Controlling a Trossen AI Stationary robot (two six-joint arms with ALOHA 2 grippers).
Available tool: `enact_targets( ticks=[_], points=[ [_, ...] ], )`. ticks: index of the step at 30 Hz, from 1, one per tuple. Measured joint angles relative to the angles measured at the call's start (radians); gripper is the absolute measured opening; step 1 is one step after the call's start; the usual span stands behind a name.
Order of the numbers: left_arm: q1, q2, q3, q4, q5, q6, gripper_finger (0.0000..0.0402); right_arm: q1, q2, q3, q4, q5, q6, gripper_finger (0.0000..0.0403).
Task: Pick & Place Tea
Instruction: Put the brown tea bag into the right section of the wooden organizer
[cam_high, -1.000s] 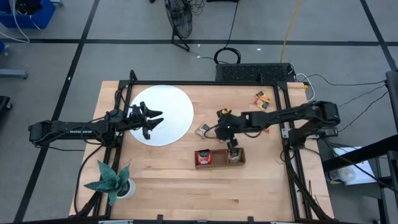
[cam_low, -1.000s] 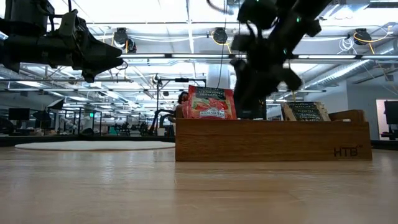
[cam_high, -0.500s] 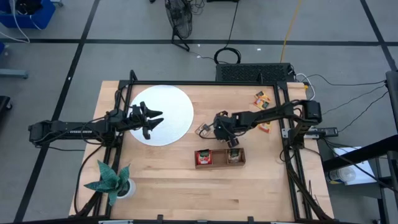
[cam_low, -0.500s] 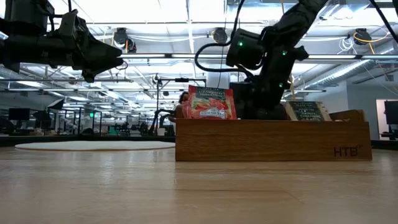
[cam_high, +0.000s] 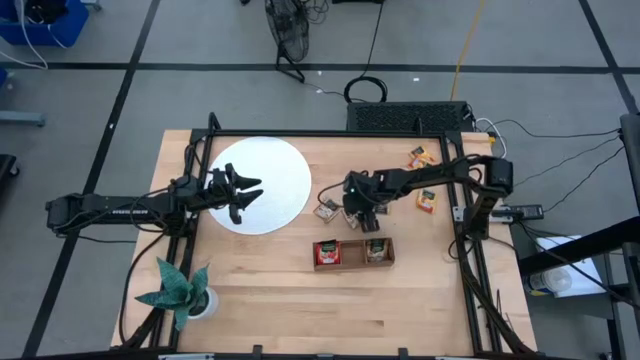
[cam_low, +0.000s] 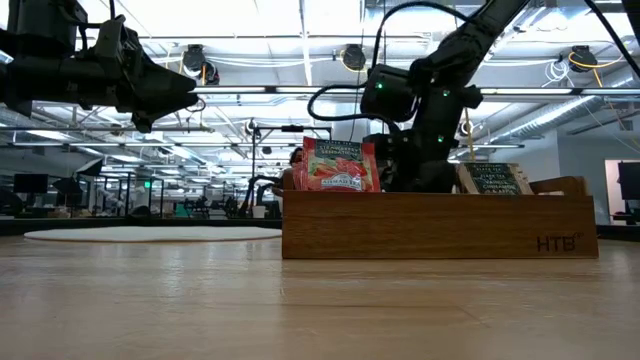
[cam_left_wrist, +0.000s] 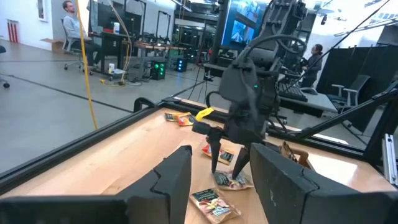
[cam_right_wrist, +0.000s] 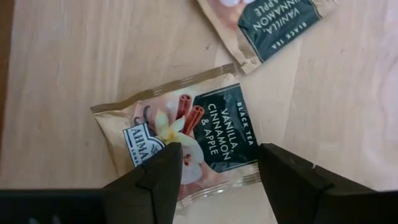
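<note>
Right wrist view, open right end effector (cam_right_wrist: 214, 171) over vanilla-cinnamon tea sachet (cam_right_wrist: 183, 134)

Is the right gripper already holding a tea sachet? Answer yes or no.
No: in the right wrist view the right gripper is open, its fingers straddling the vanilla cinnamon apple sachet, which lies flat on the table.

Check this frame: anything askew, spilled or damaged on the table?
Nothing damaged or spilled. Loose tea sachets lie flat at mixed angles: a tan vanilla-cinnamon sachet under the open right tool, orange ones near the far edge.
</note>
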Motion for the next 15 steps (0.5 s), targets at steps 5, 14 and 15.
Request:
enact_targets(
  ticks=[5,14,15],
  points=[
    [0.000,0.000,0.000,0.000,0.000,0.000,0.0166,-0.034,0.010,0.000,-0.024,-0.084,0.061,0.0176],
    [0.000,0.000,0.000,0.000,0.000,0.000,0.0166,-0.054,0.011,0.000,-0.054,0.041,0.075,0.0017],
    [0.000,0.000,0.000,0.000,0.000,0.000,0.0166,-0.054,0.011,0.000,-0.049,0.091,0.079,0.0009]
  ],
)
